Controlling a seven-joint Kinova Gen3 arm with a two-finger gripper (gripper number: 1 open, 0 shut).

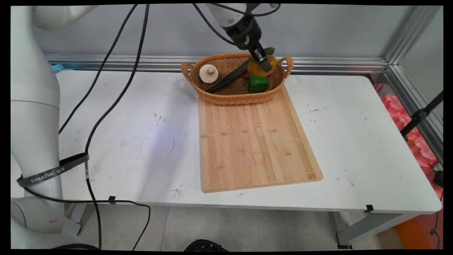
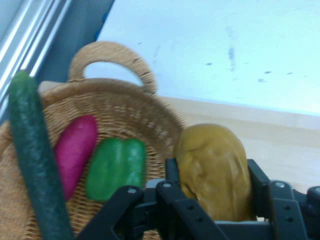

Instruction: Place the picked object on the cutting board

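Observation:
My gripper [image 1: 264, 63] is shut on a yellow-brown potato [image 1: 260, 69] and holds it just above the right half of a wicker basket [image 1: 226, 95]. In the hand view the potato [image 2: 214, 170] sits clamped between the two black fingers [image 2: 172, 175]. Inside the basket lie a long dark green cucumber [image 2: 32, 160], a magenta sweet potato [image 2: 75, 150] and a green bell pepper [image 2: 116, 167]. A pale mushroom [image 1: 208, 73] rests in the basket's left part.
A bamboo cutting board [image 1: 253, 141] lies on the white table [image 1: 354, 141], with the basket on its far end. Black cables [image 1: 106, 106] hang over the table's left side. An aluminium rail [image 1: 336, 65] runs along the back wall.

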